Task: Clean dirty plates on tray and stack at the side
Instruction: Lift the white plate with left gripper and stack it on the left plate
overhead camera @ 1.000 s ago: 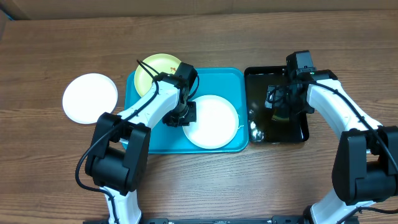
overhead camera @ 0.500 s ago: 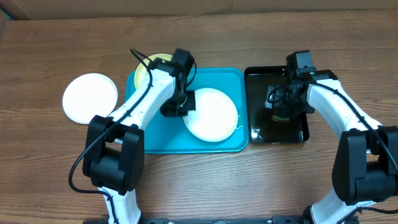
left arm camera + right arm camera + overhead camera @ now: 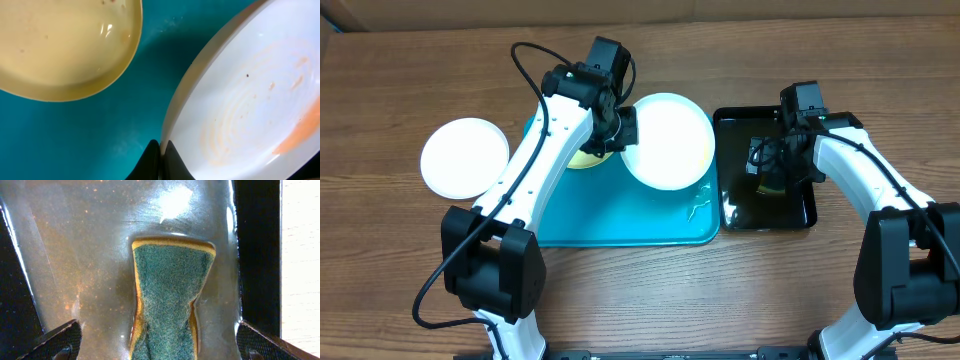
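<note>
Wooden table (image 3: 380,280), left jaws pinching white plate (image 3: 668,140), seemingly lifted.

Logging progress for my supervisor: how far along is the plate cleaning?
Looks done: one white plate sits on the table left of the turquoise tray. In hand: the left gripper pinches a second white plate, orange-smeared, by its rim above the tray. Left: scrubbing it, and the yellow-green plate on the tray. The sponge lies in the black tray under the open right gripper.
</note>
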You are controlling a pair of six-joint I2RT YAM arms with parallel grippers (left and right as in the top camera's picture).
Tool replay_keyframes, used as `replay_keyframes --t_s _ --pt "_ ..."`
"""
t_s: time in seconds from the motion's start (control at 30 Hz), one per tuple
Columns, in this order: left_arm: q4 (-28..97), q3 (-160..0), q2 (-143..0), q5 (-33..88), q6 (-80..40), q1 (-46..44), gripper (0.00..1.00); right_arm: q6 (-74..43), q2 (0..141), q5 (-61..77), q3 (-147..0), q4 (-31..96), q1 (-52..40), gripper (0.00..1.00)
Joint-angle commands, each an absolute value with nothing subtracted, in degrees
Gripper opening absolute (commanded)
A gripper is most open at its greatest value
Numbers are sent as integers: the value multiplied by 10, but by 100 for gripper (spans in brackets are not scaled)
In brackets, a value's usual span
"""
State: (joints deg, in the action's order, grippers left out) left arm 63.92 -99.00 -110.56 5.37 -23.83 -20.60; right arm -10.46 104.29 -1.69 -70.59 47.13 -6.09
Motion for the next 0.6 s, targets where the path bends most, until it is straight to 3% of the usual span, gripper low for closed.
replay_keyframes --t_s 0.0,0.57 --pt "620 -1004 -1090 48 -232 -220 4 -105 1032 -14 -701 468 -62 100" --pt "464 -1004 -1091 -111 -245 -291 4 -105 1032 -14 -701 468 -62 100"
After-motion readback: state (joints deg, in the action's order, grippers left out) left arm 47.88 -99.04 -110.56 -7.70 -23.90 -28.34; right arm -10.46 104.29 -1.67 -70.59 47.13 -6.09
